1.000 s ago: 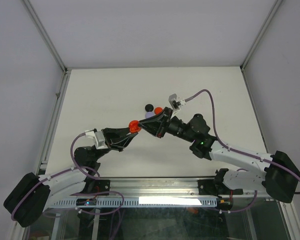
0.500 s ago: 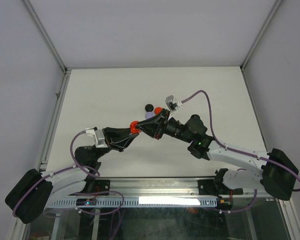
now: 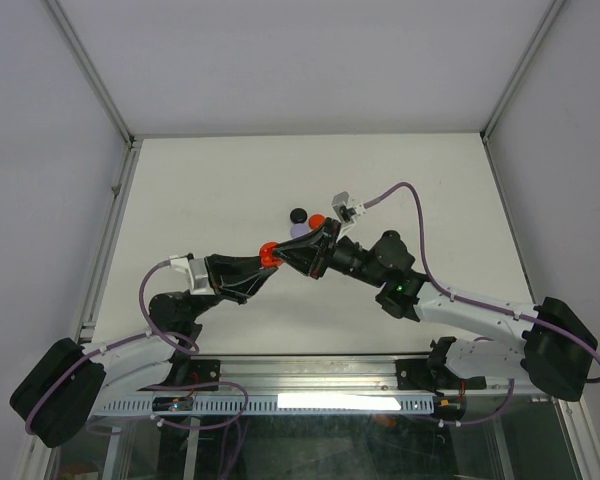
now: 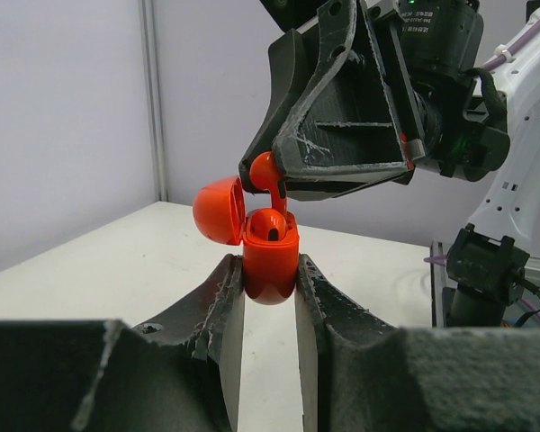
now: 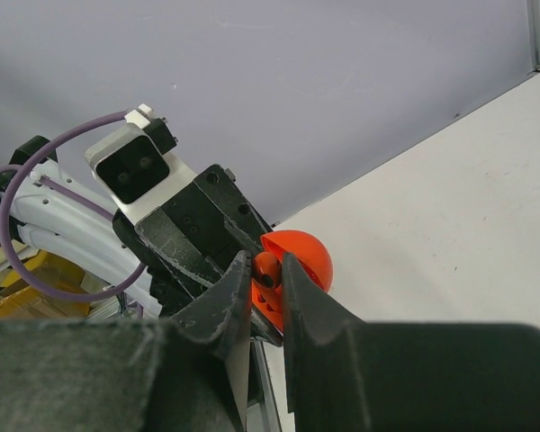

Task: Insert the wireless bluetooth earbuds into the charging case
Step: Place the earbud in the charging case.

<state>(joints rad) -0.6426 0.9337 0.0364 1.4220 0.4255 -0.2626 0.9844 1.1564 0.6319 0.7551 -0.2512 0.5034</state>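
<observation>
Claw to claw above the desk (image 3: 210, 180): our left claw (image 4: 270, 270) clamps the lower body of a red charging case (image 4: 270, 256), lid (image 4: 219, 209) swung open to one side, while our right claw (image 5: 266, 288) pinches a red earbud (image 5: 266, 270) between its fingertips, jaws nearly together, and holds it just over the case mouth. One earbud (image 4: 268, 225) sits in the case already, its dark tip showing; the second earbud (image 4: 266, 173) hangs just above it, close to the rim, and we cannot tell whether it touches yet. From overhead the two claws meet near the middle of the desk, well clear of its surface, with the case (image 3: 268, 250) between them. Behind them lie a black piece (image 3: 298, 214), a lavender piece (image 3: 298, 229) and another red one (image 3: 318, 220), too small for us to say which are cases and which are earbuds.

We judge the earbud to be very light, hard and glossy, so it will slip or pivot in the fingertips if squeezed off-centre; the rounded head is the place to pinch, leaving the stem free to enter its well. The case looks rigid and smooth too, best held low on its flat sides as it is now, away from the hinge. The well is snug, so a slight tilt could jam the stem on the rim or knock the seated earbud.
</observation>
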